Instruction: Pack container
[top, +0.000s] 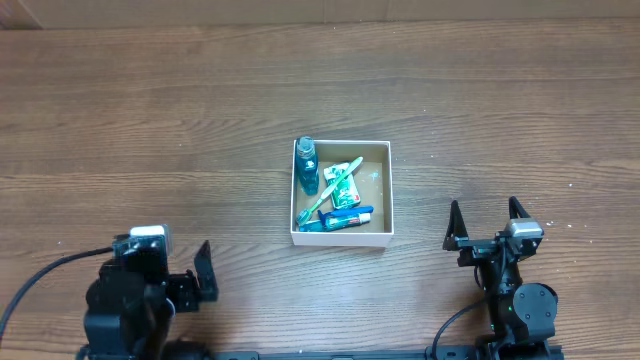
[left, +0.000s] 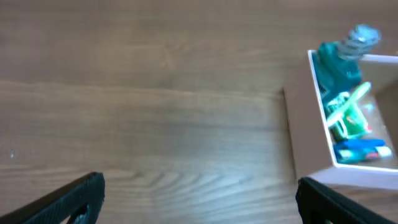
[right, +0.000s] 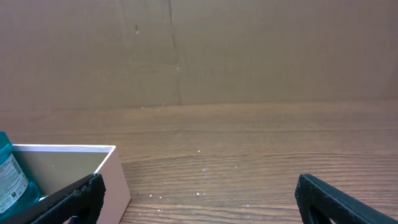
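Note:
The container (top: 340, 238) is a small square box with white walls and a brown floor, standing mid-table. Inside lie a teal bottle (top: 306, 165), a green toothbrush (top: 328, 195), a green packet (top: 346, 184) and a blue tube (top: 347, 217). My left gripper (top: 192, 280) is open and empty near the front left, well apart from the box. The left wrist view shows the gripper (left: 199, 205), the box's wall (left: 298, 137) and the bottle (left: 339, 62). My right gripper (top: 485, 225) is open and empty to the right of the box. The right wrist view shows that gripper (right: 199, 199) beside the box's wall (right: 117, 180).
The wooden table (top: 150, 130) runs wide on all sides of the box. A brown cardboard wall (right: 186, 50) stands behind the table's far edge. Small white specks lie on the wood in front of the right gripper (right: 205, 169).

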